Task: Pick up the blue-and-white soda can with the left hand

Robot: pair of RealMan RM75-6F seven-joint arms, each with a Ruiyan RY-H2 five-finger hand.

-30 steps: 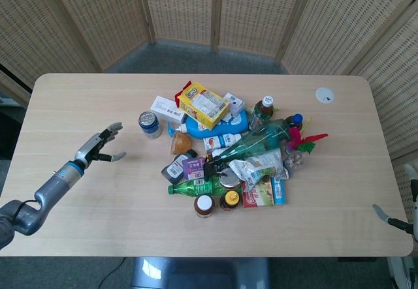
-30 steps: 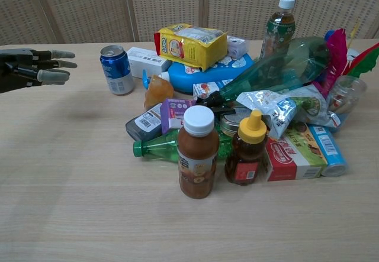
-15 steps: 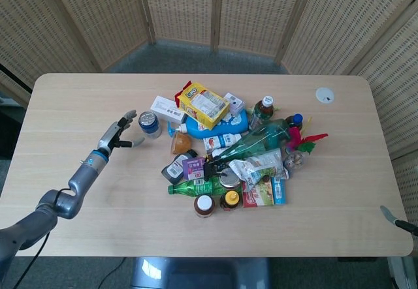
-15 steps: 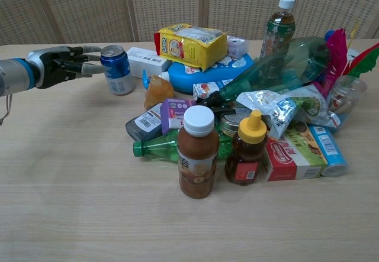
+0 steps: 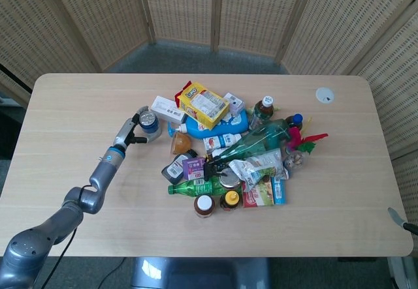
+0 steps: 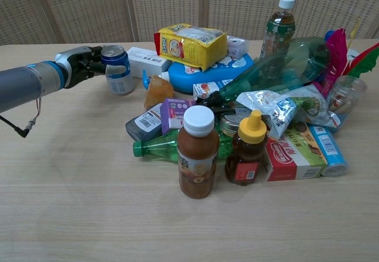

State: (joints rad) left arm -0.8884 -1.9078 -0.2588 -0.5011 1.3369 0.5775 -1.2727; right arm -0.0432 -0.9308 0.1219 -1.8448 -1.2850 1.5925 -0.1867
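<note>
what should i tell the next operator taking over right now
Left hand: at the can, fingers around its side; a firm grip cannot be told.
Right hand: only a tip shows at the table's far right edge in the head view, state unclear.
Can: upright on the table, left of the pile, beside the white box.
Done: reach to the can.
Left: confirm the grip, then lift straight up, away from the white box.

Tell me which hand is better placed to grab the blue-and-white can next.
Left. The left hand is already at the blue-and-white soda can, fingers around its sides, on the pile's left edge. The right hand shows only at the table's far right edge.
</note>
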